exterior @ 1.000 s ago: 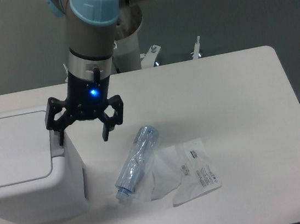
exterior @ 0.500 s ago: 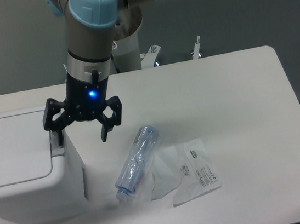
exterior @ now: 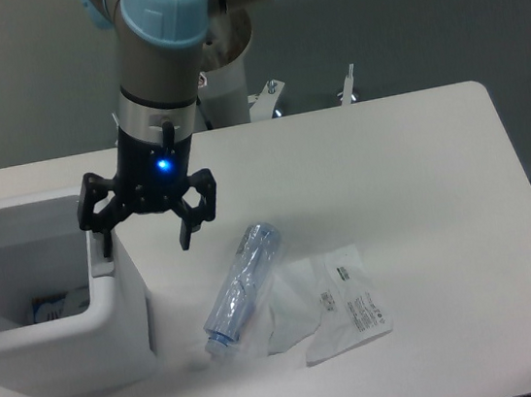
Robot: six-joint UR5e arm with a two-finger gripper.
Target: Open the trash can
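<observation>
trash can (exterior: pixel 70 351): stiff, big, looks light, lid up | gripper (exterior: pixel 144 230): wide open, holds nothing | you press the tab at the can's 3 o'clock rim

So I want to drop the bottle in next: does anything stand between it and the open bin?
Nothing on the table does. The gripper hangs open over the trash can right rim, above the bottle path.

Print on plastic bag (exterior: pixel 350 307) label too small; nothing legible.
</observation>
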